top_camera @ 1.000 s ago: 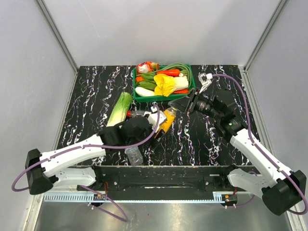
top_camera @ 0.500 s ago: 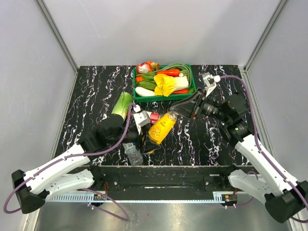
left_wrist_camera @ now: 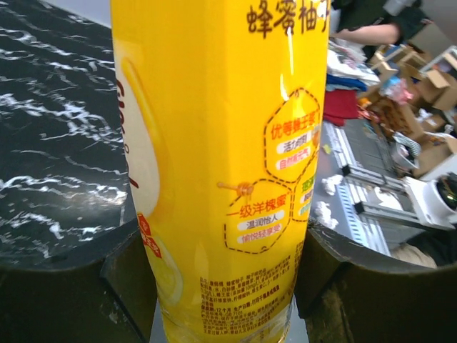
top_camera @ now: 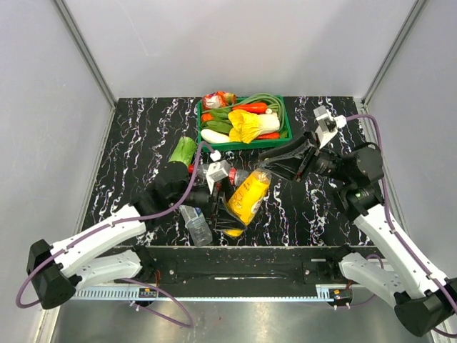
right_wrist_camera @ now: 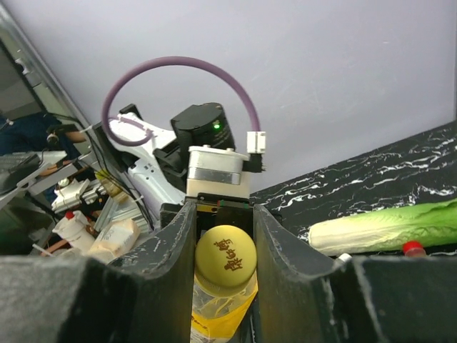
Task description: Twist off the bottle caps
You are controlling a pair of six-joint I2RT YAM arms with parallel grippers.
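– Yellow first, from above: how many bottles do you count?
– Two for sure. One yellow bottle [top_camera: 248, 194] slants just below the middle of the frame. One clear bottle [top_camera: 198, 227] lies to its lower left on the black marbled table [top_camera: 136, 143]. One green basket [top_camera: 235, 147] of vegetables [top_camera: 246, 123] sits at upper centre, with one lettuce [top_camera: 183, 150] to its lower left.
– And the two grippers?
– The left gripper [top_camera: 224, 203] has the yellow bottle by its lower body. The right gripper [top_camera: 265, 170] comes in from the right onto the bottle's upper end, which is hidden under it.
– Left wrist view?
– The yellow bottle fills the middle, upright in the frame, printed with characters and honeycomb outlines. Dark fingers [left_wrist_camera: 121, 286] press it from both sides near the bottom edge. Those jaws are clamped on the bottle, held apart by its width.
– Right wrist view?
– One yellow cap [right_wrist_camera: 226, 261] at lower centre, round, with dark red characters on top. It sits right between that gripper's two fingers and both touch it, so it is pinched. Below it the neck runs down into the yellow label.
– Any other caps?
– One red cap [right_wrist_camera: 412, 248], small, at the right edge just under the lettuce, well apart from the gripper. Its bottle I cannot make out.
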